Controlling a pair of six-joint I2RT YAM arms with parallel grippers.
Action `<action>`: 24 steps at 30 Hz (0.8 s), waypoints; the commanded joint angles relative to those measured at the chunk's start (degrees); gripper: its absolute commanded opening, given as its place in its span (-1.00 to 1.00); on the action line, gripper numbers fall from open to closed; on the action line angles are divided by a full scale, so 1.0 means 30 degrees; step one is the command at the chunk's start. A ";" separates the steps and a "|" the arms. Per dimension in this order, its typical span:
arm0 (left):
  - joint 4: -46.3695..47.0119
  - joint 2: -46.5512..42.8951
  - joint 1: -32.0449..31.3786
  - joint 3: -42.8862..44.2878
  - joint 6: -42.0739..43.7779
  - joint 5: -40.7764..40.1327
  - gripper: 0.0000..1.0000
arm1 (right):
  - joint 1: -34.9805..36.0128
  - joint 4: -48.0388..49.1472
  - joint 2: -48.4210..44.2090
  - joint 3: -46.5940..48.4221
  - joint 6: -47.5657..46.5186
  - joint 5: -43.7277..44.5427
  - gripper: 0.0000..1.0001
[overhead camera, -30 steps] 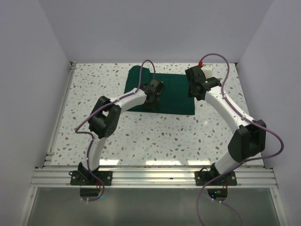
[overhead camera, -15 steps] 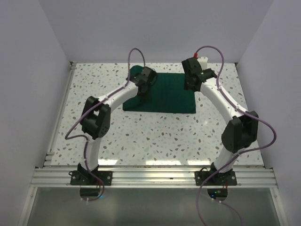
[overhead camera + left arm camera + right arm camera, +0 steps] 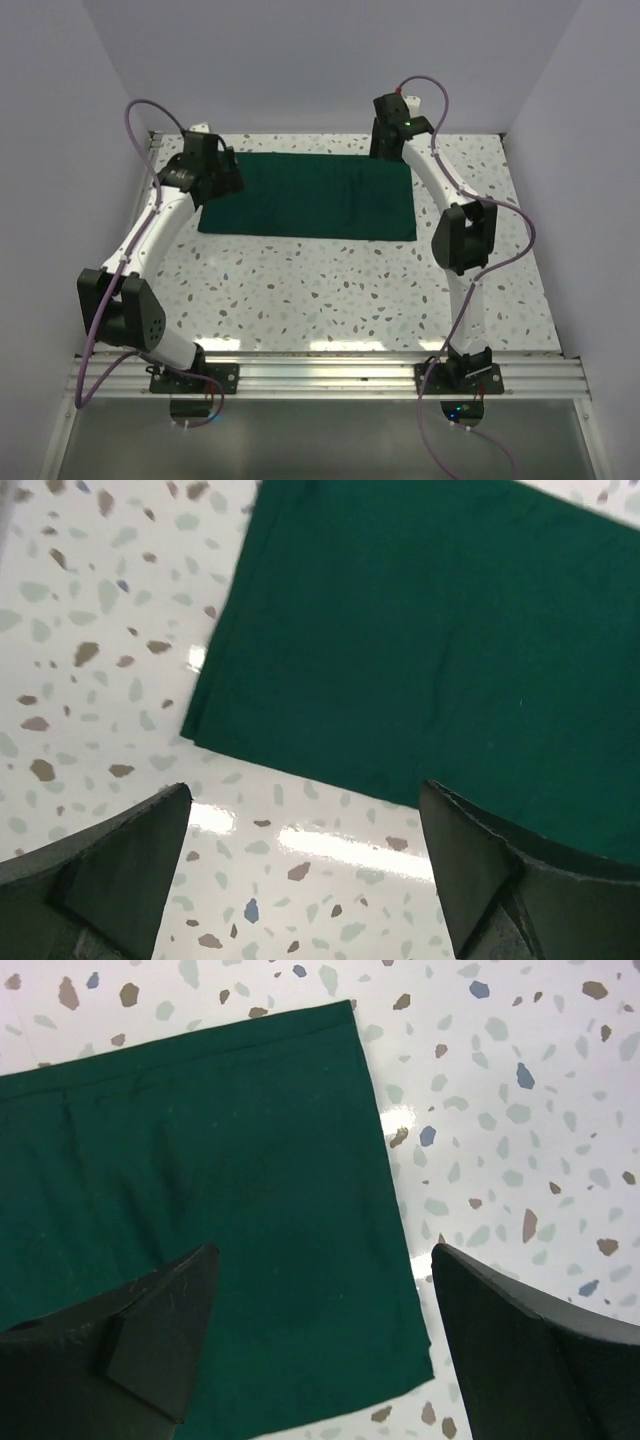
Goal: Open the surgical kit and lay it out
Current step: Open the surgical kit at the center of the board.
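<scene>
Trouble would most likely start at the edges. The cloth (image 3: pixel 310 195) lies flat against the smooth table (image 3: pixel 330 290), so a finger coming down could pinch every layer at once, or miss and scrape the top. A sideways pull would then drag the whole sheet instead of opening it.

Both sets of jaws stand wide and hold nothing. The left gripper (image 3: pixel 305 795) hangs over the cloth's left end, the right gripper (image 3: pixel 322 1255) over its right end.

The cloth is a dark green, wide rectangle on the far half of the table, smooth, with a faint fold line along one edge. Nothing but cloth shows. Whether anything lies under it I cannot tell, since no bulge is plain.
</scene>
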 commanded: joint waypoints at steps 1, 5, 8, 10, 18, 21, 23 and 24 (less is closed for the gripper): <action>-0.0664 -0.0323 -0.0152 -0.2305 -0.0246 0.1386 0.99 | -0.0533 0.0186 0.1753 0.1729 0.0579 -0.0429 0.82; -0.1042 -0.1348 -0.0181 -0.3601 -0.0157 0.2003 0.99 | -0.1470 0.0304 0.3394 0.2582 0.1311 -0.1101 0.72; -0.1103 -0.1906 -0.0210 -0.4420 -0.0275 0.2208 0.99 | -0.1910 0.1150 0.4242 0.2759 0.1371 -0.1220 0.64; -0.0666 -0.2112 -0.0181 -0.5034 -0.0391 0.2355 0.99 | -0.2145 0.1708 0.4713 0.2904 0.1284 -0.1511 0.60; -0.1364 -0.0620 -0.0181 -0.3988 -0.0451 0.2123 0.99 | -0.2731 0.2765 0.7993 0.5863 0.0871 -0.1982 0.36; -0.1542 -0.0004 -0.0181 -0.3575 -0.0421 0.2149 0.99 | -0.2907 0.3262 0.8143 0.5544 0.1311 -0.2099 0.19; -0.1600 0.0202 -0.0181 -0.3398 -0.0334 0.2179 0.99 | -0.2995 0.3438 0.8289 0.5308 0.1429 -0.2157 0.07; -0.1601 0.0202 -0.0181 -0.3397 -0.0275 0.2150 0.99 | -0.3024 0.3410 0.8406 0.5337 0.1546 -0.2187 0.02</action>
